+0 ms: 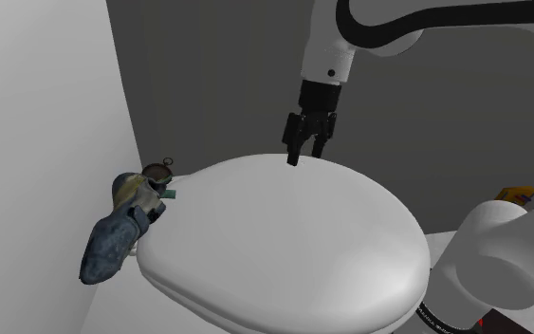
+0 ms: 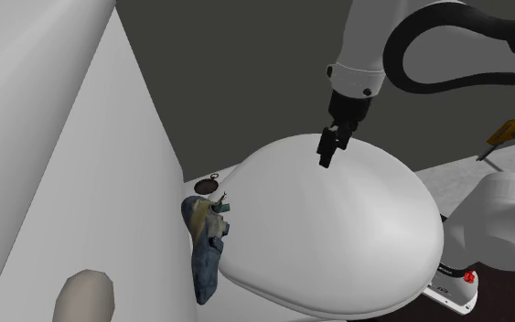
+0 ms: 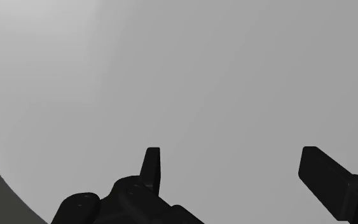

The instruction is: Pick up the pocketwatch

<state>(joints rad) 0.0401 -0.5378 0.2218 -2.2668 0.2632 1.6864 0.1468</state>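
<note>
At the shoulder view's left a pale wall (image 1: 37, 123) rises, and close against its foot lies a mottled blue-grey object (image 1: 111, 232), long and lumpy, with a small green bit (image 1: 172, 193) at its far end. The pocketwatch (image 1: 156, 175) sits right at that far end, a small dark round piece with a thin ring on top. It is wedged between the wall and the far-left rim of a big white oval lid (image 1: 284, 237). Whether it rests on the blue-grey object or just behind it cannot be told.

The second exterior view shows the same: the pocketwatch (image 2: 209, 185) is at the top of the blue-grey object (image 2: 206, 252), just beside the lid (image 2: 337, 233), with a rounded beige knob (image 2: 86, 297) near the lower left corner.

Further right, the gripper (image 1: 305, 152) hangs from the white arm (image 1: 331, 43) over the far part of the lid, pointing down, well apart from the pocketwatch. Its tips are close to the lid's surface; contact cannot be judged. From the second exterior view the gripper (image 2: 328, 154) stands over the crown of the lid.

In the wrist view the gripper (image 3: 231, 156) has its two black fingers (image 3: 152, 162) spread wide, with nothing but the plain white lid (image 3: 203, 76) between them.

At the far right an orange thing (image 1: 518, 194) peeks out behind the arm's rounded base (image 1: 502, 256).
</note>
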